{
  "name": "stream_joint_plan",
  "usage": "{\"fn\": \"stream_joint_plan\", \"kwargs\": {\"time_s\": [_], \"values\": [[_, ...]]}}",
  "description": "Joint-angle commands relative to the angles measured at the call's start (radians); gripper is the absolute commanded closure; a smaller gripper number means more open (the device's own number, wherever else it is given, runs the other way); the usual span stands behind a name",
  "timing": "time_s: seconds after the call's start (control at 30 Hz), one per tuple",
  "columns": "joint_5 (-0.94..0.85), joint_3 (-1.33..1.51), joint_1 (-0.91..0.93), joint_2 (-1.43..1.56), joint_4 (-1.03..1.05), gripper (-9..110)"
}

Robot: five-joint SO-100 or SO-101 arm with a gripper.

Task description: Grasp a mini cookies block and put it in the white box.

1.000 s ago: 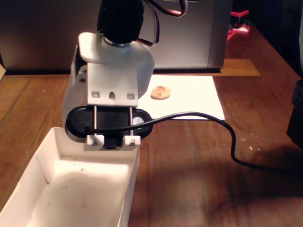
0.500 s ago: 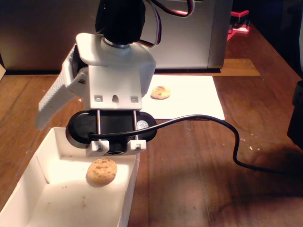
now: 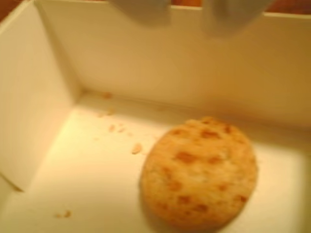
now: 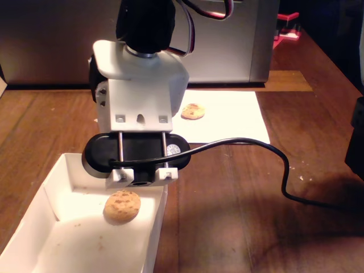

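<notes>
A round mini cookie (image 4: pixel 121 206) (image 3: pixel 199 177) lies flat on the floor of the white box (image 4: pixel 160 227) (image 3: pixel 146 58), near its far end and among crumbs. My gripper (image 3: pixel 187 8) hangs just above it; in the wrist view only two blurred grey fingers (image 3: pixel 138 6) show at the top edge, clear of the cookie. In the fixed view the moving finger is folded in against the white wrist body (image 4: pixel 139 85), so the gripper is shut on nothing. A second cookie (image 4: pixel 193 111) rests on the white paper sheet (image 4: pixel 233 116) behind the arm.
A black cable (image 4: pixel 276 162) loops from the wrist camera across the wooden table to the right. A silver box (image 4: pixel 227 40) stands at the back, a red item (image 4: pixel 287 28) at the far right, and a dark object (image 4: pixel 355 136) at the right edge.
A second ago the gripper held the cookie over the box. It then opened and the cookie dropped onto the box floor. Since then the finger has swung back in.
</notes>
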Motion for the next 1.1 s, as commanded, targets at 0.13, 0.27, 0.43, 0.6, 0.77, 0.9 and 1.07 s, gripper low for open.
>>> {"fn": "stream_joint_plan", "kwargs": {"time_s": [0.13,0.27,0.43,0.6,0.77,0.9,1.07], "values": [[-0.014,-0.268,0.055,0.121,0.107,101],[-0.031,-0.379,0.08,0.124,0.172,101],[-0.038,-0.44,0.16,0.147,0.224,101],[-0.023,-0.44,0.313,0.172,0.25,101],[0.008,-0.44,0.489,0.158,0.276,101],[0.049,-0.44,0.586,0.14,0.305,101],[0.081,-0.44,0.672,0.124,0.331,101]]}}
